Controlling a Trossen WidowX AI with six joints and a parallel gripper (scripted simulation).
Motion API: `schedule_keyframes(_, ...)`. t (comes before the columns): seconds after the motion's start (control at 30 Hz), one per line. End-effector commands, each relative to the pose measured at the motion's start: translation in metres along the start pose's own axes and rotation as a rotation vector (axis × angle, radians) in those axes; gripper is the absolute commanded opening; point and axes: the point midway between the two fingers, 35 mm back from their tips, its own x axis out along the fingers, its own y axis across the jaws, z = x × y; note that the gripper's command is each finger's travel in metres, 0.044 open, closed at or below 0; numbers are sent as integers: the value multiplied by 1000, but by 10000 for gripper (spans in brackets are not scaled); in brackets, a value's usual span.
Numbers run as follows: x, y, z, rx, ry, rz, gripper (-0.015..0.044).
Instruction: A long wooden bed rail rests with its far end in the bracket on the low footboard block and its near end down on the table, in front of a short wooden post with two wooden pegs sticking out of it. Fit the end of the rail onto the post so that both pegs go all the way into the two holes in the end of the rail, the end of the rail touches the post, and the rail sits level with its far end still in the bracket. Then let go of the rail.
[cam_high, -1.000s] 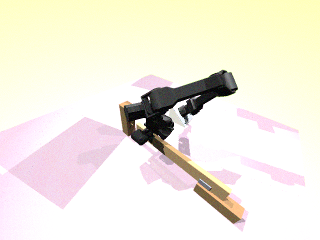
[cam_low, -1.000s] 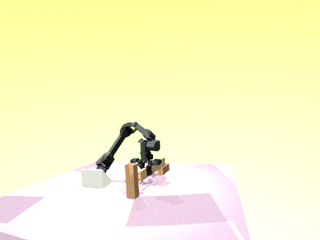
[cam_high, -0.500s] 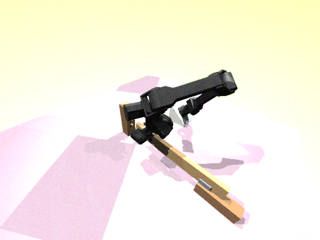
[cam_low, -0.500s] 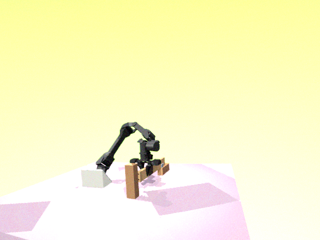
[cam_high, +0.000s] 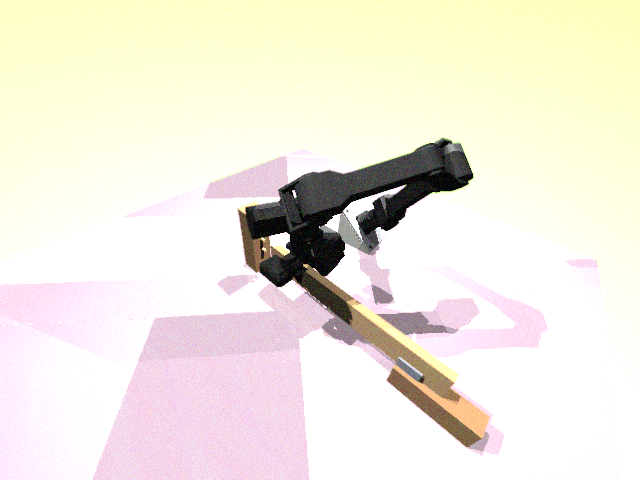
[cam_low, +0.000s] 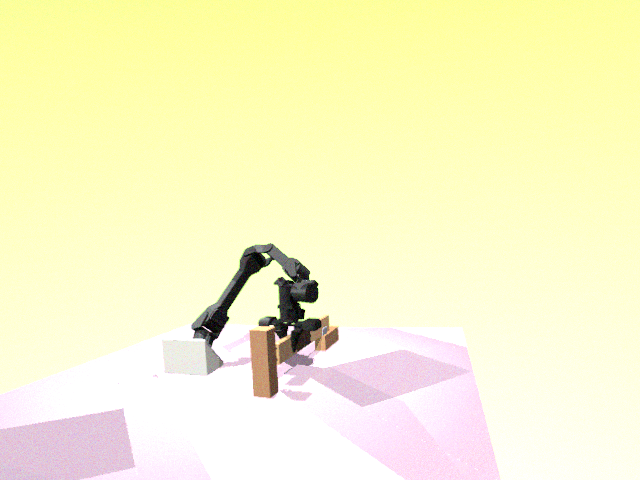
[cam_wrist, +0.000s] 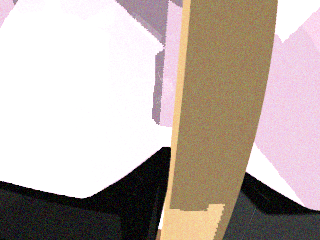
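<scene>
pale table (cam_high: 155, 403) | rail (cam_high: 382, 333) between fingers (cam_high: 276, 271) near post (cam_high: 251, 242) | fingers clamped on rail

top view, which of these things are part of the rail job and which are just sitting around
In the job:
- rail, held in the shut jaws of the gripper
- post, with two pegs
- footboard block
- grey bracket holding the rail's far end

Just there:
- pale pedestal under the arm
- shadow patches on the table
</scene>
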Motion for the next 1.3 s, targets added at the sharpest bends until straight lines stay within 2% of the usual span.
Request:
schedule_keyframes(0.0,-2,0,-4,4,1,-6,0)
schedule_keyframes(1.27,-3,0,-16,4,1,-6,0)
